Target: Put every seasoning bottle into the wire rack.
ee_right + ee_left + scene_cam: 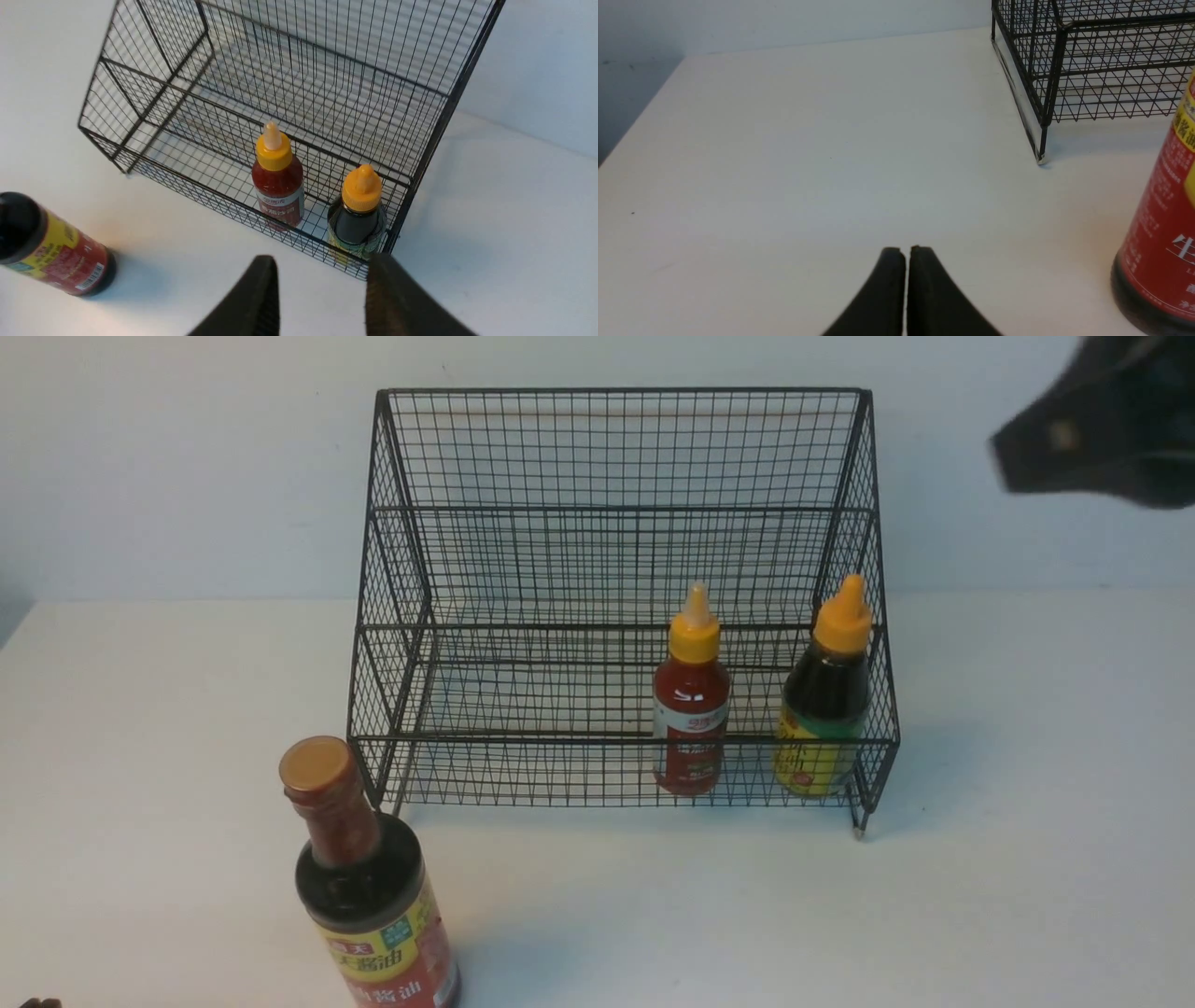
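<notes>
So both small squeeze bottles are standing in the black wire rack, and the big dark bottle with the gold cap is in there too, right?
Not quite. The big dark soy-sauce bottle with the gold cap stands on the white table, outside the black wire-mesh rack, near its front left corner, as the front view shows. The small red-sauce bottle and small dark-sauce bottle are indeed inside.

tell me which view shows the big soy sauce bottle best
The front view: the soy sauce bottle stands outside the rack with gold cap, neck and most of its label visible. The right wrist view catches its lower body and label; the left wrist view shows only a red edge.
</notes>
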